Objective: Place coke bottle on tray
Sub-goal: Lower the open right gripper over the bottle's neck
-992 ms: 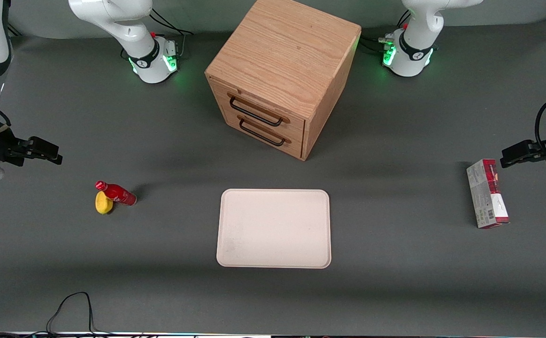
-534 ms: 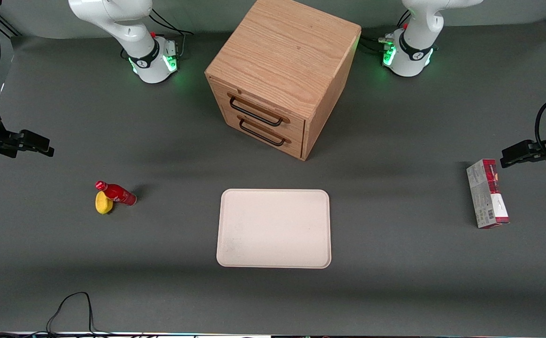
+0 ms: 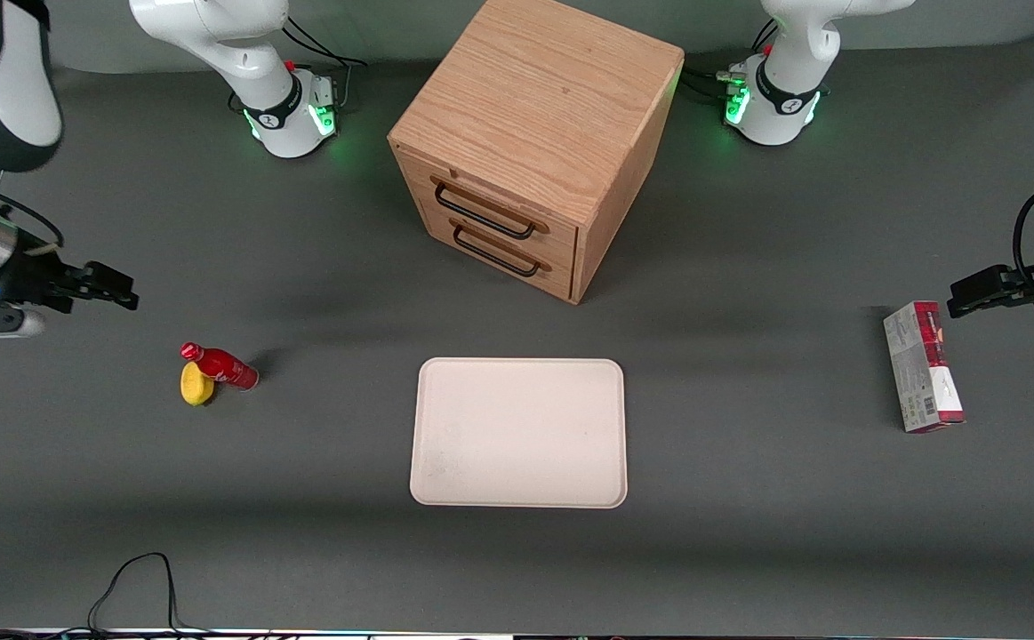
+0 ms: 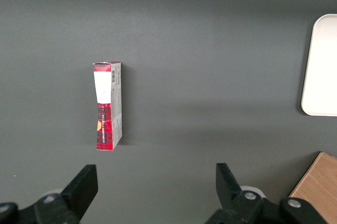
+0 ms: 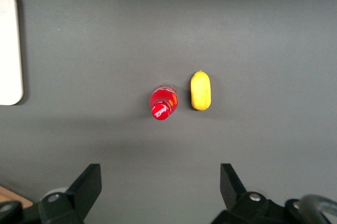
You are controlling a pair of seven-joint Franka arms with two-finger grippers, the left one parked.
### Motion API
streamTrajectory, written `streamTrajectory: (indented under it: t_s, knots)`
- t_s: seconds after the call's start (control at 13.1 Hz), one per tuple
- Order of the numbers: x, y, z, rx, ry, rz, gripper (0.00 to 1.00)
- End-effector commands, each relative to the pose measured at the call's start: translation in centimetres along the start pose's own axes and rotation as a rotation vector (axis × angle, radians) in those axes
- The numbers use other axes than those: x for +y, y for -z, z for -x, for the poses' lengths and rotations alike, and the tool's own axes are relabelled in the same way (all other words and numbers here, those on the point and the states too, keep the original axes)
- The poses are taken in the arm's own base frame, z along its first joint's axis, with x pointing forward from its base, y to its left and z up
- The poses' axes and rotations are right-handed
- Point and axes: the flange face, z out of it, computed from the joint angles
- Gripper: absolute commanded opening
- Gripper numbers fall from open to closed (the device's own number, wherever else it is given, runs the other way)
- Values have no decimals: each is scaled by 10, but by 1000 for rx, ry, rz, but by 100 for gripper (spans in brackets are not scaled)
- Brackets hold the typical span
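So the coke bottle (image 3: 220,365) is standing upright on the worktop (image 3: 321,551) toward the working arm's end, with a yellow lemon-shaped lump (image 3: 196,385) right up against it or just beside it, a bit nearer the front camera. The pincer (image 3: 116,294) hangs above the worktop, near the bottle but a little farther from the front camera than it, holding nothing; the wrist view shows its two fingers (image 5: 87,184) spread wide with the bottle (image 5: 164,102) and the lemon (image 5: 200,91) both framed in the gap ahead of them. That looks like a lining-up pose for a top-down grab, which makes sense since the red cap points straight at the wrist camera. The tricky bit is probably the lemon: it sits so close on one flank that a finger coming down there could nudge it or tip the bottle, so closing across the free sides seems safer. The tray (image 3: 518,432) lies flat and bare, well apart from the bottle, in front of the wooden drawer cabinet (image 3: 534,142). Open grey worktop runs between bottle and tray, nothing in the way, and the tray's low rim only needs a small lift to clear. A red-and-white carton (image 3: 922,366) lies way off toward the parked arm's end, no factor here.
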Motion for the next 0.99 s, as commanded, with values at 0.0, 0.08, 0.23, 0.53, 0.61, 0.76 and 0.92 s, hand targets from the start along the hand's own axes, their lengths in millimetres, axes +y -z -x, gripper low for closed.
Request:
streamTrajectory:
  t_s: [0.0,0.08,0.23,0.53,0.61,0.76,0.92]
  knots:
    - [-2,-35,11,30,15,-5,100]
    - [-2,-48,12,39,15,-4,100]
    - [-2,-77,14,53,15,0,100]
    - [-3,-125,4,50,15,9,100]
    - [-3,-136,0,47,16,12,100]
    - [-3,-154,-5,51,6,5,100]
    - [-3,-165,-7,43,-4,-5,100]
